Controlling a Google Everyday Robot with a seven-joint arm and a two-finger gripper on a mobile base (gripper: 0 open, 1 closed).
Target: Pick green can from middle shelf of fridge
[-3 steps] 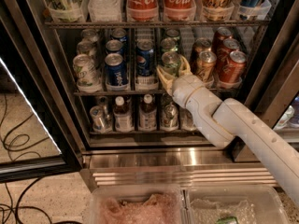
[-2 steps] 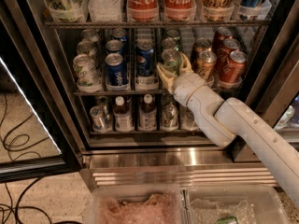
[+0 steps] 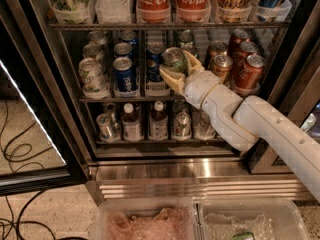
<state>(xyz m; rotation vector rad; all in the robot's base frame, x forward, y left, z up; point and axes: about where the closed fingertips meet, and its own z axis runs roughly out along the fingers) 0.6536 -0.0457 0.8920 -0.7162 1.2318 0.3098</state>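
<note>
- We find the green can [image 3: 174,60] at the front of a centre lane on the middle shelf [image 3: 125,99] of the fridge [image 3: 150,166], with blue cans [image 3: 123,73] one lane to its left and red-brown cans [image 3: 247,70] to its right.
- We judge it light and rigid when full, but thin-walled and smooth, possibly damp from the cold. A firm hold across the mid-body is advised, clear of the silver top.
- The gripper [image 3: 179,70] is inside the fridge at the can. One pale finger [image 3: 169,80] lies against its lower left side and the other against its right side.
- The jaws are narrowed to the width of the can and appear clamped on its body.
- The can's base is hidden, so we cannot tell whether it rests on the tray.
</note>
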